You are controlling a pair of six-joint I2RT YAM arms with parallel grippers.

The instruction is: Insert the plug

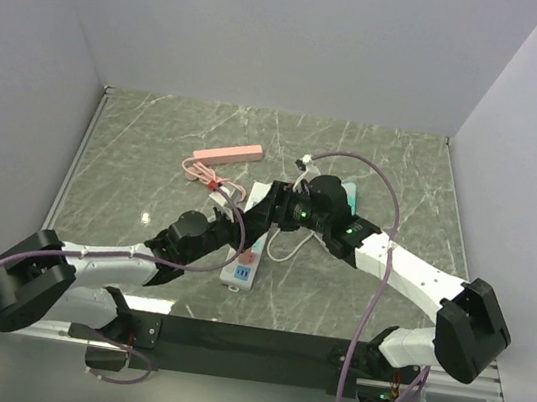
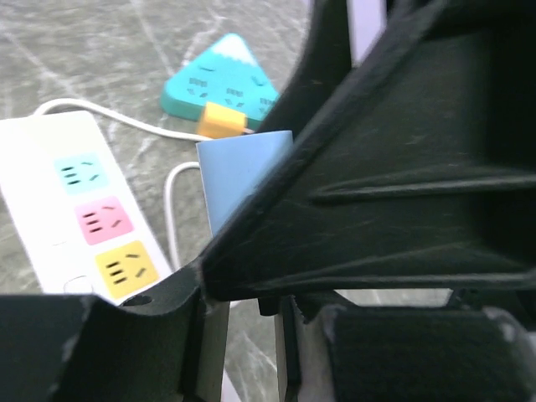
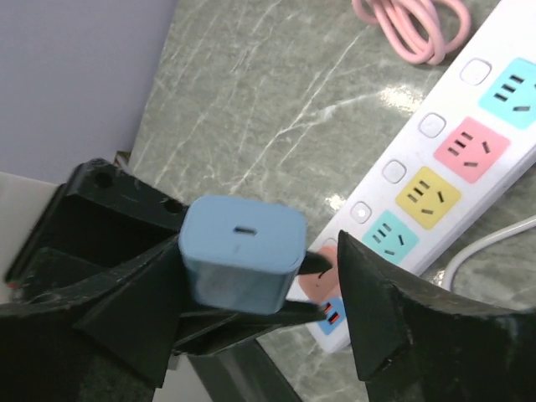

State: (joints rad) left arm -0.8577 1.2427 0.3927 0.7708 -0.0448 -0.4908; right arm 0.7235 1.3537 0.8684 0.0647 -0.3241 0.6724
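- Left gripper [image 1: 241, 225] reaches in from the near left. Its jaws are mostly closed. As far as the wrist views show, they pinch the lower part of the blue plug [image 3: 243, 264].
- Right gripper [image 3: 255, 285] comes in from the near right and meets the left one over the strip. Its jaws stand wide, one on each side of the plug. The right-hand finger [image 3: 381, 322] is clearly apart from the plug. Whether the other finger touches it I cannot tell.
- The blue plug is held up off the table, above the middle of the white power strip [image 3: 469, 142], and is in no socket. Its flat face with a small slot faces the right wrist camera.
- The strip lies on the marble table [image 1: 156, 144], with a row of teal, pink and yellow sockets along it.
- To the right of the strip is a teal triangular adapter [image 2: 222, 79] with a yellow plug [image 2: 222, 121] set in its edge.
- Further left is a coiled pink cable [image 1: 202, 173], and just beyond it a pink bar [image 1: 228, 154].
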